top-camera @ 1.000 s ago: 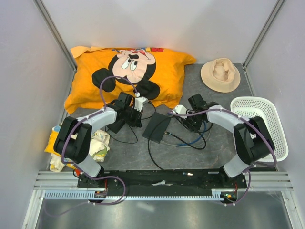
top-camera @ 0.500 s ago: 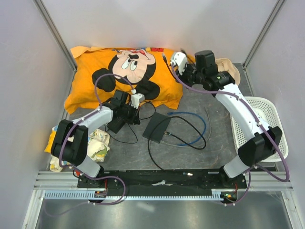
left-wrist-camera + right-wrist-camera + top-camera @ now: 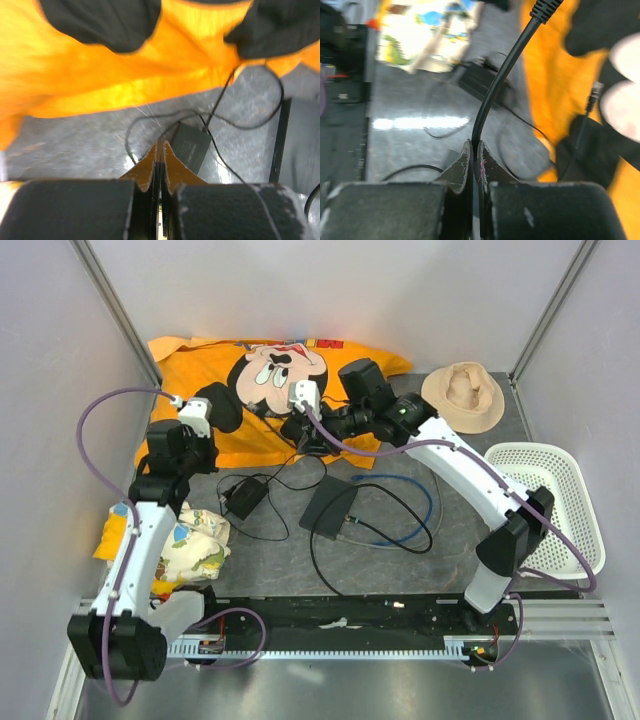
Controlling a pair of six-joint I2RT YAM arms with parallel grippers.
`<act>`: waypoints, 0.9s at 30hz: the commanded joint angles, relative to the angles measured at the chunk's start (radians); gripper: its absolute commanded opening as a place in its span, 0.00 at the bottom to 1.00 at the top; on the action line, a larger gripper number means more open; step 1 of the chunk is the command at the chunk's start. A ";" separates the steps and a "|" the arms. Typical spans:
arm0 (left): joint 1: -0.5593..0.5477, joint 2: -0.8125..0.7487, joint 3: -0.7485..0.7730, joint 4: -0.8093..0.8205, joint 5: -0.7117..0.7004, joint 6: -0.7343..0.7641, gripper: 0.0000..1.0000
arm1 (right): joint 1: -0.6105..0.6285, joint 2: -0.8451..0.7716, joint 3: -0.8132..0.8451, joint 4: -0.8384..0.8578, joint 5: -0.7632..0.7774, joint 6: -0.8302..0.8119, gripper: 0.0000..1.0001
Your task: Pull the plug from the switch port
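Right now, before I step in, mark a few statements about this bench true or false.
1. The right gripper is shut on a black cable. True.
2. The left gripper grips the adapter brick. False: it is shut on nothing, and the brick lies on the table beyond its fingertips.
3. The hat sits inside the white basket. False: it lies on the table, apart from the basket.
4. The switch lies flat on the table. True.
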 commanded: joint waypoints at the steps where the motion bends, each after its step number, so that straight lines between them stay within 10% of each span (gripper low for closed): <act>1: 0.022 -0.080 -0.005 0.019 -0.087 -0.058 0.01 | 0.050 0.073 0.027 -0.004 -0.202 0.009 0.03; 10: 0.068 -0.130 0.064 0.005 -0.077 -0.024 0.02 | 0.236 0.300 0.022 0.058 -0.010 -0.079 0.02; 13: 0.068 -0.147 0.055 0.025 -0.056 -0.029 0.02 | 0.291 0.340 0.004 0.076 0.008 -0.094 0.12; 17: 0.068 -0.165 0.044 0.045 -0.004 -0.038 0.02 | 0.322 0.376 0.067 0.041 0.076 0.005 0.50; 27: -0.025 -0.055 0.064 0.028 0.417 -0.058 0.01 | 0.081 0.020 -0.107 0.052 0.201 0.160 0.61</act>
